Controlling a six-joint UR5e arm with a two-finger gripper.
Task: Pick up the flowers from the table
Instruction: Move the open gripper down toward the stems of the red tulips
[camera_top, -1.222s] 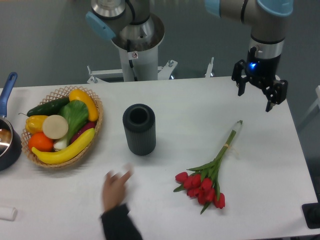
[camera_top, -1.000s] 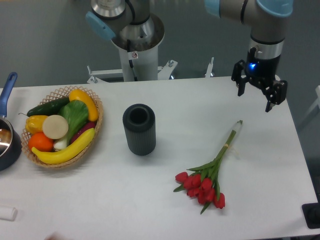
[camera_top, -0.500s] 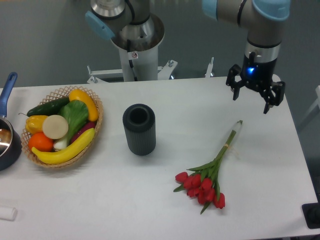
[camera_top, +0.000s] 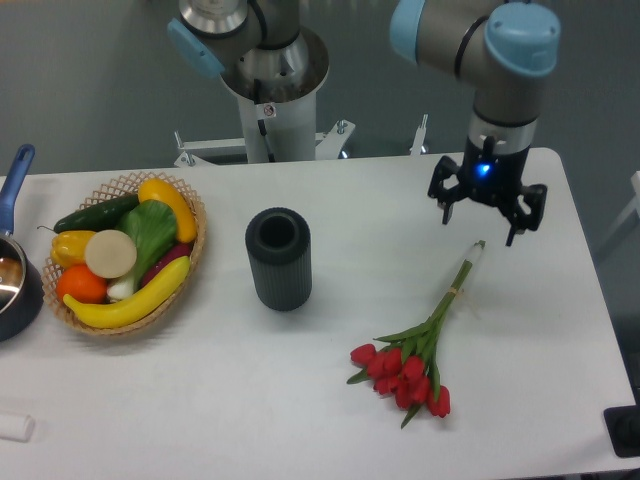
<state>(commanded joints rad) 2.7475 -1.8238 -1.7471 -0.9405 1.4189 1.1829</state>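
**Gripper above the stem ends, flowers not yet taken**

The table (camera_top: 300, 420) carried everything in view. On its left stood a wicker basket (camera_top: 190, 262) of fruit and vegetables, and near the middle a dark ribbed vase (camera_top: 279, 258). The flowers (camera_top: 425, 345) lay flat right of centre, red buds toward the front edge, thin stems running back and up toward the gripper (camera_top: 484, 218). It hung well above and behind the stem tips, fingers spread apart, holding nothing.

The main risk, as I judged it, lay in those stems: thin, and flush against the tabletop, they could slip between the fingers or roll aside if the descent stopped short, while too deep a descent would drive the fingertips into the surface. A grasp at the far stem tip might also let the heavier bud end droop or swing. The vase stood well apart and seemed unlikely to be struck.

A small label on the robot's pedestal (camera_top: 268, 110) was too small to read; no other writing showed.
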